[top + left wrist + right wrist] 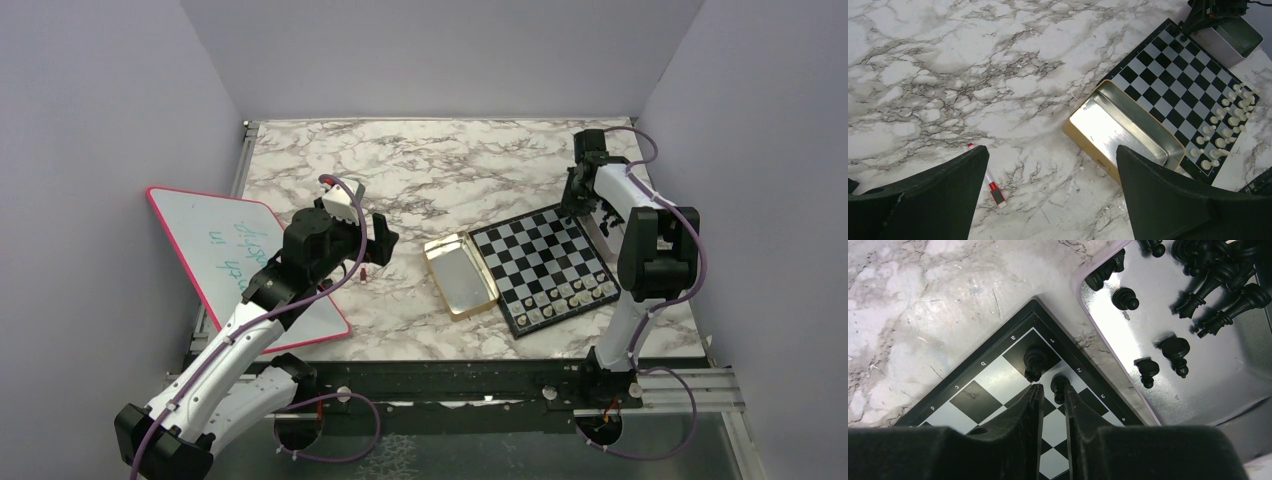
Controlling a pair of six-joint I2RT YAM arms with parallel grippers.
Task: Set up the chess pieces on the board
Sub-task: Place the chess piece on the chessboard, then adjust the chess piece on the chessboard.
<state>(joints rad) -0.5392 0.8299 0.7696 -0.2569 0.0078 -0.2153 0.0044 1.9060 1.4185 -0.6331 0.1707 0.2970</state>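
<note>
The board [545, 262] lies right of centre, with pale chess pieces [570, 295] in two rows along its near edge; they also show in the left wrist view [1223, 120]. My right gripper [1053, 389] is low over the board's far corner [998, 375]. Its jaws are barely apart around a black piece [1059, 387] that stands on a pale square, touches the right finger and shows a gap to the left one. Another black piece [1034, 364] stands on the corner square. My left gripper [1052, 155] is wide open and empty above the marble.
A silvery tray [1128, 325] with several loose black pieces [1218, 290] sits just beyond the board's corner. An open gold tin [460, 275] lies against the board's left side. A small red object [993, 187] lies by my left finger. A pink-rimmed whiteboard [230, 260] overhangs the left edge.
</note>
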